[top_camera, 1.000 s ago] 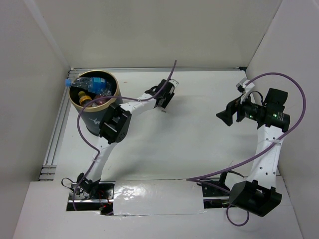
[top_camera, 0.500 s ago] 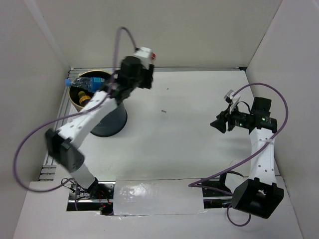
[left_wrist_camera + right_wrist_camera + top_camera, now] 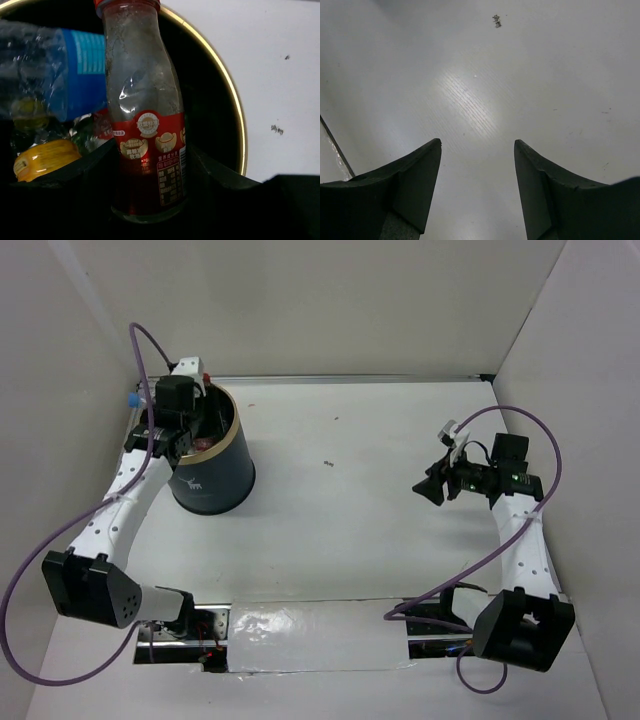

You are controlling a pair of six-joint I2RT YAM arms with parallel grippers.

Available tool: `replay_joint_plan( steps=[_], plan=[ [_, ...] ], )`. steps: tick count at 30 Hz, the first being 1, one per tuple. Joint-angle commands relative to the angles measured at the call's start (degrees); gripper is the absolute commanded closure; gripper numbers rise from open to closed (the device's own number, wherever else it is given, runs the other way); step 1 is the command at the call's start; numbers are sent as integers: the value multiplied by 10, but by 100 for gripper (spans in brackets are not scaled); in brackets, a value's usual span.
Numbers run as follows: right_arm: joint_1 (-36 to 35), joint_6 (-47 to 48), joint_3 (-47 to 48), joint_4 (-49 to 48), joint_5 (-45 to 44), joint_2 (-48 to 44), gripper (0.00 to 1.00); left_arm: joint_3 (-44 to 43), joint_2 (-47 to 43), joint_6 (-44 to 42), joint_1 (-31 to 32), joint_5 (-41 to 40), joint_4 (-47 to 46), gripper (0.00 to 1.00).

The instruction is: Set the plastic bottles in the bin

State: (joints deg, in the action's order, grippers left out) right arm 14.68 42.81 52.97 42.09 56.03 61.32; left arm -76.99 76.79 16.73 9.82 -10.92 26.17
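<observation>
Left gripper (image 3: 150, 167) hangs over the bin (image 3: 222, 480), fingers clamped on the lower body of a red-labelled bottle (image 3: 145, 100); the bottle's red cap points away from the wrist.

Step in hand, by judgement: the drop. Best centred well inside the gold rim (image 3: 235, 130) and eased lower before opening. The pile looks high; a blue-labelled bottle (image 3: 75, 70) lies across it, its blue cap (image 3: 132, 398) poking past the rim.

Right gripper (image 3: 477, 165) spread open, empty, over bare table (image 3: 480, 75), well apart from the bin.

Writing: the red label bears gold ingot pictures and small Chinese print, too fine to read. White deer logo (image 3: 190, 483) on the bin wall.
</observation>
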Motion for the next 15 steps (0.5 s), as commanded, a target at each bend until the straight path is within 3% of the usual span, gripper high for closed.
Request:
replay_joint_plan(
  steps=[1,2,3,4,5,7,15],
  plan=[
    [-5,-5,11,-29,-2,0,31,-4,-29,22,-8,13,2,86],
    [-5,-5,11,-24,-8,0,25,-4,-36,22,-13,13,2,59],
    [-5,0,11,-24,-8,0,19,-4,-36,22,-13,13,2,44],
    [-5,0,11,-18,-8,0,14,-4,-42,22,-13,13,7,30],
    [-5,0,11,-18,-14,-5,0,-16,-47,28,-13,13,7,25],
    [-11,0,6,-18,-21,-5,0,-32,-55,35,-6,13,23,1],
    [-11,-76,0,-39,-73,-16,0,-72,-143,59,73,42,22,0]
  ],
)
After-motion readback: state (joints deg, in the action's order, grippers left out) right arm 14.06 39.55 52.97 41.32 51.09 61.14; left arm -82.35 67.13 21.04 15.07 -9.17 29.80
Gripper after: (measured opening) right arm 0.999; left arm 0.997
